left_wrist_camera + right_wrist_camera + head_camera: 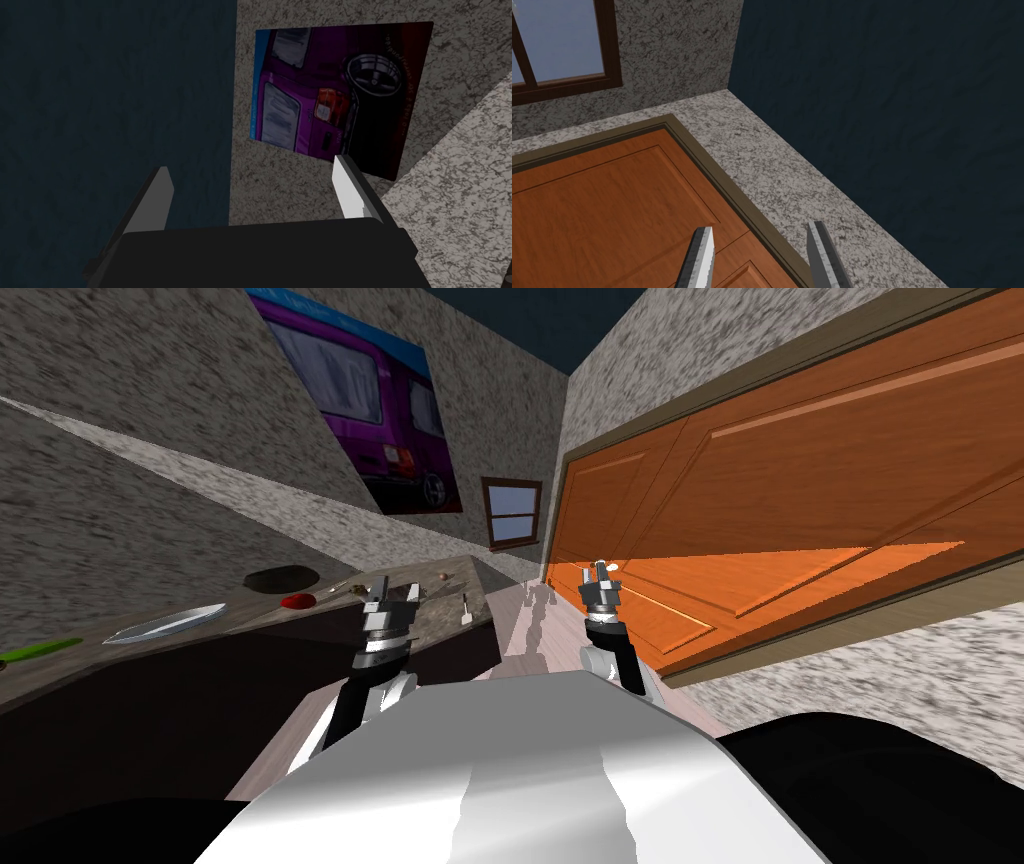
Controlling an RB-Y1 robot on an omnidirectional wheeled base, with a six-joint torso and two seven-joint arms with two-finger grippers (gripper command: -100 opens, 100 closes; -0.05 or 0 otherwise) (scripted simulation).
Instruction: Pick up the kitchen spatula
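Observation:
A small pale utensil with a thin handle, which I take for the spatula (465,608), lies near the right end of the dark counter (250,633). My left gripper (394,589) is raised over the counter, a little left of that utensil and apart from it. Its fingers (161,194) stand open with nothing between them, pointing at a wall. My right gripper (603,574) is raised beside the orange door (800,508). It is open and empty, with its fingertips (702,252) aimed at the door's upper corner.
Also on the counter are a green object (40,649), a flat silvery dish or blade (165,623), a red object (298,601), a black round pan (282,578) and small bits (345,587). A narrow floor strip (525,633) runs between counter and door.

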